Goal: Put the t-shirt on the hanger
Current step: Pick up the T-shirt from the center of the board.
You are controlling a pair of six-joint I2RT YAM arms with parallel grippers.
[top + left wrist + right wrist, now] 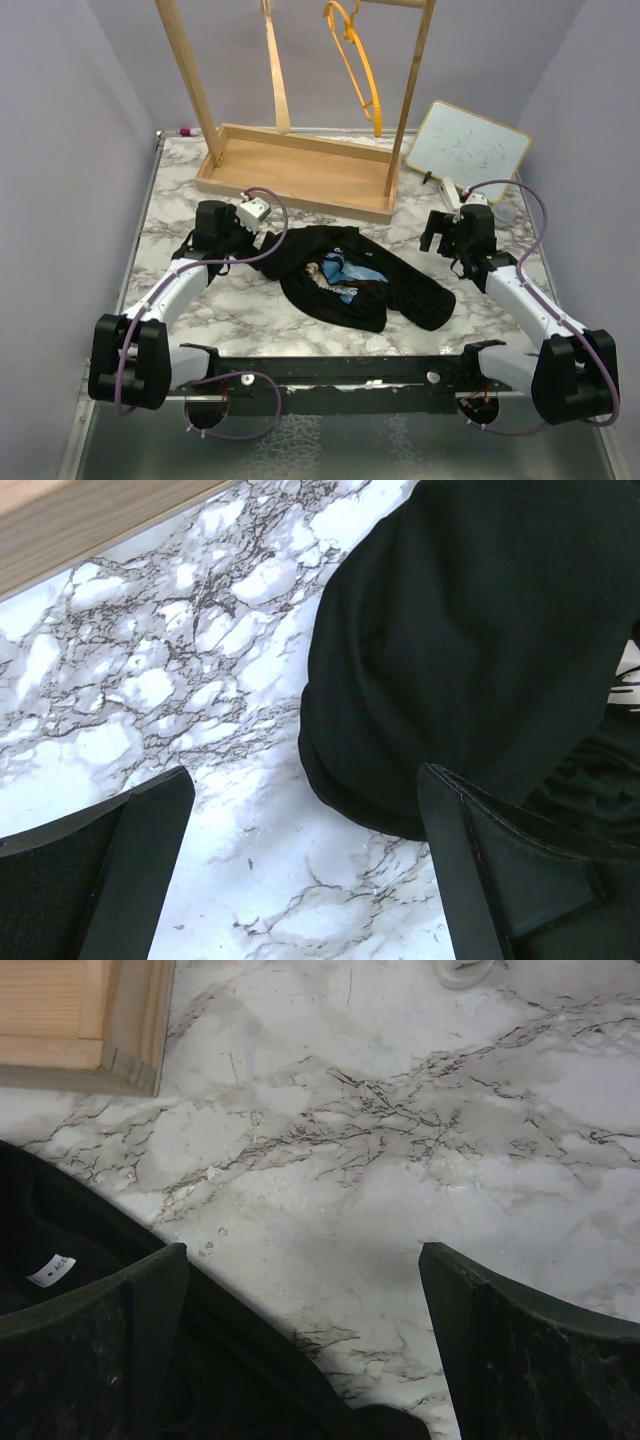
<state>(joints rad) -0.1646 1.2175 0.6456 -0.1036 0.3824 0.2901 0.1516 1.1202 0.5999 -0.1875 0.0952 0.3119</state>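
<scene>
Left end effector [300,805], jaws spread and empty, sits nearest, over the upper-left end of the t-shirt [350,275], which stretches toward lower right; right end effector [300,1270], equally spread, waits slightly farther off.

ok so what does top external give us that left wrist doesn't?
Only top external: the hanger hanging in the wooden rack, a whiteboard, the right gripper open beside the t-shirt, and the shirt's printed graphic.
Only left wrist: close detail of the shirt's rounded folded edge, next to one of its open fingers.
Both: the t-shirt crumpled on the marble table, a strip of the rack's base, and the left gripper.
</scene>
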